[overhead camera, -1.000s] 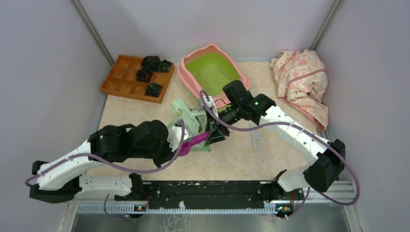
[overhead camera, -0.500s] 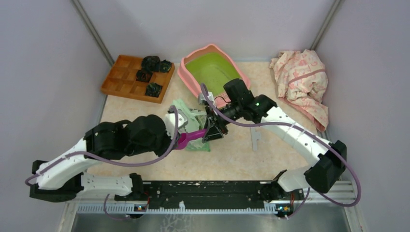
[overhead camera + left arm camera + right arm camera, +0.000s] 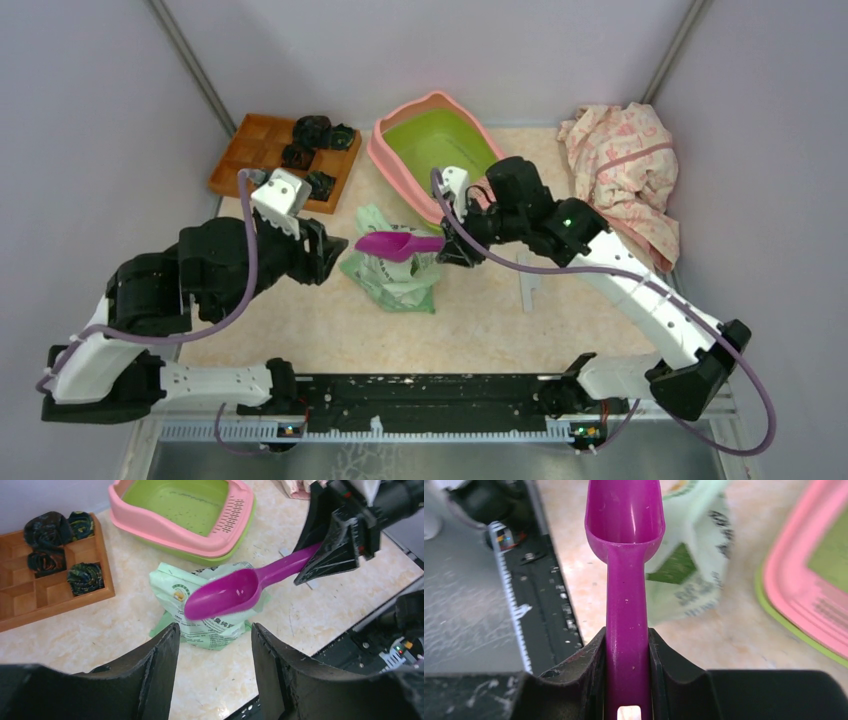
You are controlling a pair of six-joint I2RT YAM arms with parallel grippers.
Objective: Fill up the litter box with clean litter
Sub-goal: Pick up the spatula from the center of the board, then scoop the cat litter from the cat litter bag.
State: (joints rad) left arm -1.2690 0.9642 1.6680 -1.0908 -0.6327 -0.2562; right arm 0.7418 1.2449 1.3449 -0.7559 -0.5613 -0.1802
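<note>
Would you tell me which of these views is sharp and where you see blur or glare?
Top external: even, soft light, all sharp. Left wrist: sharp, with a pale sheen in the bowl of the magenta plastic scoop. Right wrist: the scoop's handle is crisp in the right gripper, but the pale green printed bag and the pink-rimmed green litter box behind it are blurred.

The scoop [image 3: 225, 592] is glossy plastic, the litter box [image 3: 150, 527] smooth plastic, the tray [image 3: 20, 605] wood.

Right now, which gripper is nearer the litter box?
Right. The right gripper, clamping the purple scoop, sits beside the near rim of the litter box; the left gripper hangs open farther off, beyond the bag.
</note>
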